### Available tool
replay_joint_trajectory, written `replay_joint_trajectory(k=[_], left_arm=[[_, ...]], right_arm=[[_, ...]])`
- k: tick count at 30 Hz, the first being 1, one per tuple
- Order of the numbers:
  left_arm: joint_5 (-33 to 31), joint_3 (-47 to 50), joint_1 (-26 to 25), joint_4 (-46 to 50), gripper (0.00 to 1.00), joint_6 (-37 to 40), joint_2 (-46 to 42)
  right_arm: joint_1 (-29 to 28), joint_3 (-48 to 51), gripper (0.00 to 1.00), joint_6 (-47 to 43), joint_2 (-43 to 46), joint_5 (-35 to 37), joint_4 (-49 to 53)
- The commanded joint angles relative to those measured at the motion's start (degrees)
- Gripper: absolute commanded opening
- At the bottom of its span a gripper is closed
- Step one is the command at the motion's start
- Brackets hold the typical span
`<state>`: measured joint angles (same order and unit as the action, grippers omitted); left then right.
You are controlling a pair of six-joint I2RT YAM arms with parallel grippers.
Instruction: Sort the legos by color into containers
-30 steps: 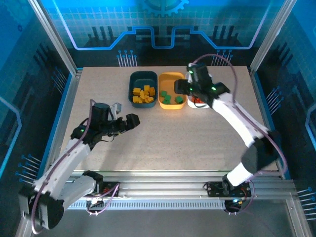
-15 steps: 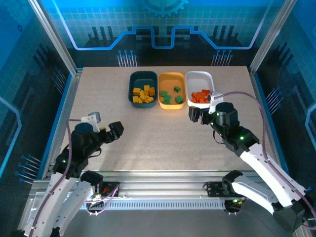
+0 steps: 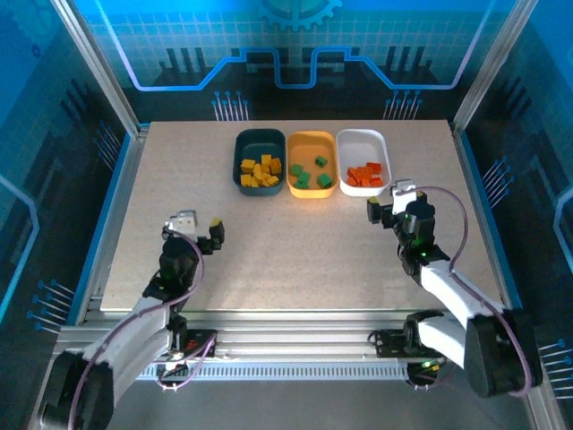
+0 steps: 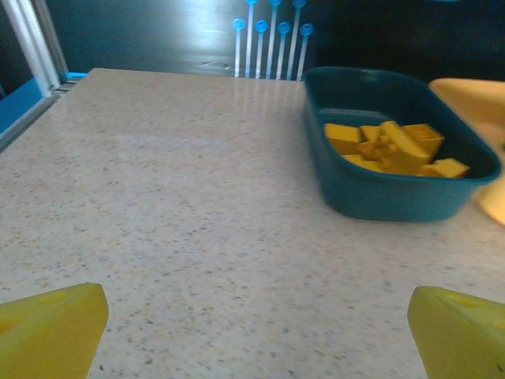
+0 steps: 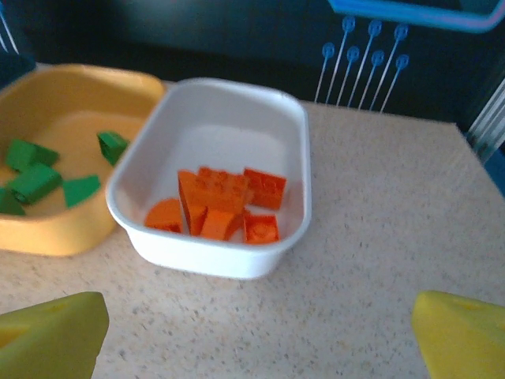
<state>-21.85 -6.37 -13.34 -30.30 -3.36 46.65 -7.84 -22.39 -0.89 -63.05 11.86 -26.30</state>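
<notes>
Looks sorted to me: orange legos sit in the white tray, green legos in the orange-yellow tray just left of it, and yellow legos in the teal tray past that. The right claw faces the white tray from its near side. The left claw is well apart from it. Both gape wide, gripping nothing.

The left arm and right arm were white-shelled with black joints. Purple-grey cables trailed behind the left gripper and right gripper, and the fingertips were yellow.
</notes>
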Motion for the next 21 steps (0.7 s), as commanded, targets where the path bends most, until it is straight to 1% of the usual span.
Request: replay_joint_trajectory(k=[1,3,5,7,8,10,11,12,13,14,15,16,17,18,20,21], left_arm=[[0.7,1.7,3.1,-20.0,0.99,4.0,11.7],[2.1,2.1,3.4,-27.5,0.99,4.8,17.2],[1.1,1.0,4.2,-32.8,0.99,4.8,22.7],[2.2,-1.2,5.8,-35.1,0.99,4.0,27.5],[3.4,-2.7,6.2,-34.2,0.99,5.1,29.0],[7.3,-5.0,7.6,-33.0,0.99,5.7,32.1],[9.0,-5.6,8.3,-35.2,0.99,5.8,35.4],[9.7,-5.9,8.8,-39.2,0.99,5.6,39.9],[9.8,-6.1,9.2,-45.7,0.99,6.2,45.0],[8.1,-5.3,8.8,-49.2,0.99,6.8,46.9],[7.1,-4.7,8.9,-45.2,0.99,5.1,44.2],[7.2,-5.8,9.8,-40.6,0.99,3.6,42.5],[8.7,-7.5,10.6,-38.4,0.99,3.4,42.8],[9.2,-9.5,10.7,-35.1,0.99,3.6,42.9],[8.4,-13.9,11.0,-25.1,0.99,2.8,42.1],[8.3,-15.1,11.2,-23.6,0.99,2.6,42.2]], right_arm=[[2.3,1.9,1.00,-0.4,-6.3,-3.5,-12.3],[3.9,2.1,1.00,1.2,-8.8,-4.9,-14.0],[4.3,2.7,1.00,1.7,-11.9,-5.0,-17.3],[4.4,3.6,1.00,1.6,-14.6,-5.5,-20.9],[4.4,3.7,1.00,1.5,-15.8,-5.4,-21.9],[4.5,3.7,1.00,2.0,-17.4,-5.1,-23.1],[4.5,3.4,1.00,2.3,-18.0,-4.7,-23.0],[4.7,2.7,1.00,2.9,-19.0,-4.0,-22.7],[5.0,2.2,1.00,3.2,-20.3,-3.9,-22.8],[5.3,1.7,1.00,3.3,-22.5,-4.1,-24.0],[5.1,0.7,1.00,3.3,-23.1,-3.7,-22.7],[4.8,-1.3,1.00,3.1,-22.4,-3.5,-17.8],[4.0,-1.3,1.00,2.1,-23.1,-3.0,-19.2],[3.4,-1.6,1.00,1.6,-22.9,-2.3,-18.3],[3.2,-1.6,1.00,1.6,-23.0,-2.2,-18.3],[3.2,-1.6,1.00,1.6,-23.2,-2.3,-18.5]])
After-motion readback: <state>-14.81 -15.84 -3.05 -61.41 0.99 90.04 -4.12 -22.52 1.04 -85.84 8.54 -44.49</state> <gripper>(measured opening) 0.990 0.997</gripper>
